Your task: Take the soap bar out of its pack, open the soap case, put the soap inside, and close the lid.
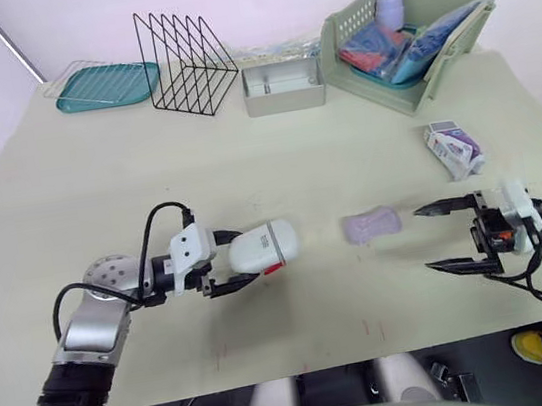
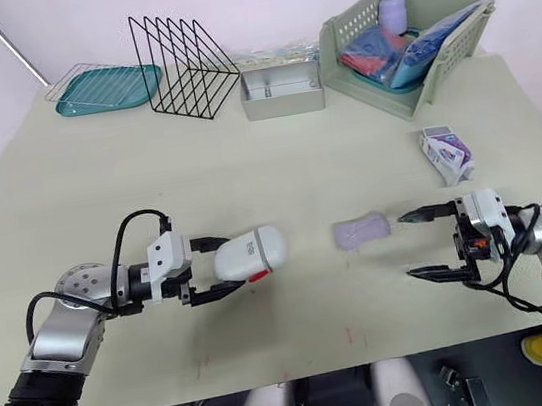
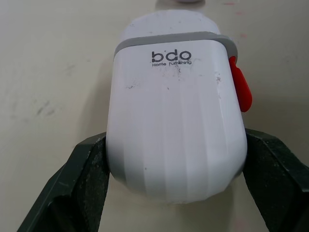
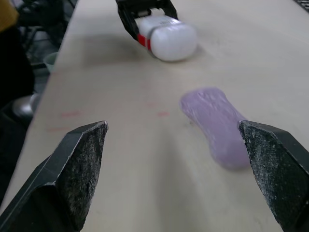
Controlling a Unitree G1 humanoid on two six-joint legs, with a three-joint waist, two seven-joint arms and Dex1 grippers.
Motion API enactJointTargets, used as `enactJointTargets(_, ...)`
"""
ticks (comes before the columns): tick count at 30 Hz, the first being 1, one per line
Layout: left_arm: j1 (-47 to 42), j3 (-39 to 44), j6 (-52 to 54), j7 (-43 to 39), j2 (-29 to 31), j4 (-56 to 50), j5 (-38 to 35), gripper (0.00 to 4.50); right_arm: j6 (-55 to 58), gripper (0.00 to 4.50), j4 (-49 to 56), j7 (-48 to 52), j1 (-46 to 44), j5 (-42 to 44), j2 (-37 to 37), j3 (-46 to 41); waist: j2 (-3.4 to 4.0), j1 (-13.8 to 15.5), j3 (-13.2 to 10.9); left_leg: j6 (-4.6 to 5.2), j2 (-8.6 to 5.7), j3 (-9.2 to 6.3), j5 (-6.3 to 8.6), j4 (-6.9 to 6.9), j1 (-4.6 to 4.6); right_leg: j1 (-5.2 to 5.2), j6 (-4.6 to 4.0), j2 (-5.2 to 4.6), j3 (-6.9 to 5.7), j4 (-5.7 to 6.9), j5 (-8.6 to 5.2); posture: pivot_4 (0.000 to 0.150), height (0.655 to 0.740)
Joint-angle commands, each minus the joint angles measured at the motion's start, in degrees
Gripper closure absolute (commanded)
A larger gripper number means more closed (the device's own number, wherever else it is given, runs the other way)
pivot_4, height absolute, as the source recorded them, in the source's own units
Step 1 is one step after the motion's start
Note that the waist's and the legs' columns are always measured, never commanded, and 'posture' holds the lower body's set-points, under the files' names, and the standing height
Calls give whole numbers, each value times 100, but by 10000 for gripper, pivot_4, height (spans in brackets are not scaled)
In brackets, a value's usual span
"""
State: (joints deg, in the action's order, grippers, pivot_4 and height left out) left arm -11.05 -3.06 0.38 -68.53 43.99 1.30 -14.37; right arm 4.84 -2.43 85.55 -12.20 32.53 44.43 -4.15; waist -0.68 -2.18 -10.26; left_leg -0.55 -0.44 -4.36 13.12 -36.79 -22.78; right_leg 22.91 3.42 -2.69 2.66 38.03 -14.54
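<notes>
A white, rounded plastic soap case [image 1: 265, 246] is lying on its side on the pale worktop [image 1: 97, 187], left of centre near the front edge. A grey band is running around its seam, a red tab is sticking out of one side, and small dark "bdo" lettering is showing beside the band. Its lid is sitting closed. The left tool [image 1: 248, 256] is grasping the case, with one black finger pressing on each flank of its rounded end.

A bare lilac soap bar [image 1: 372, 224], narrowed at the waist like a peanut, is lying flat just right of the case, apart from it. The right tool [image 1: 422, 238] is hanging just right of the bar with its fingers spread wide, touching nothing.

A crumpled white and purple soap pack [image 1: 453, 149] is lying farther back on the right. A green plastic basket [image 1: 409, 37] is standing at the far right.
</notes>
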Motion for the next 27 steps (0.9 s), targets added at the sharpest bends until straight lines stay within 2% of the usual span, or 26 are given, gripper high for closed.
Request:
enactJointTargets(1, -58, 157, -240, 24, 2, -236, -79, 10455, 1178, 0, 669, -355, -244, 416, 242, 59, -1, 12, 0, 0, 1, -1, 0, 0, 0, 0, 0, 0, -1, -1, 0, 1500, 7400)
enactJointTargets(4, -121, 150, -512, 265, -157, -422, 23, 10455, 3187, 0, 1289, -1206, -768, 1054, 417, 289, -1, 25, 0, 0, 0, -5, 0, 0, -5, 0, -1, -2, -3, -2, 0, 1500, 7400)
enactJointTargets(8, -67, 104, -612, 574, -421, -793, 55, 10455, 5466, 0, 1576, -2612, -1651, 1953, 77, 335, -4, 35, 2, 0, -1, -21, 0, -8, -11, 1, -1, -7, -5, -2, 1, 1500, 7400)
enactJointTargets(14, 173, -37, -688, 841, -605, -1234, 192, 10455, 7610, 0, 1176, -4248, -2530, 2784, -904, -84, -5, 52, 2, 0, -6, -15, 0, -6, -18, 1, -2, -6, -9, -4, 1, 1500, 7400)
enactJointTargets(20, 259, -167, -628, 1008, -700, -1470, 252, 10455, 8731, 0, 912, -5199, -2955, 3171, -1681, -606, -4, 79, 2, 1, -11, -19, 0, -8, -19, 1, -2, -5, -13, -2, 2, 1500, 7400)
enactJointTargets(27, 223, -240, -639, 1131, -771, -1544, 311, 10455, 8766, 0, 711, -5754, -2900, 3785, -1599, -293, -4, 58, 2, 1, -25, -19, 0, -7, -19, 1, -2, -4, -13, -2, 1, 1500, 7400)
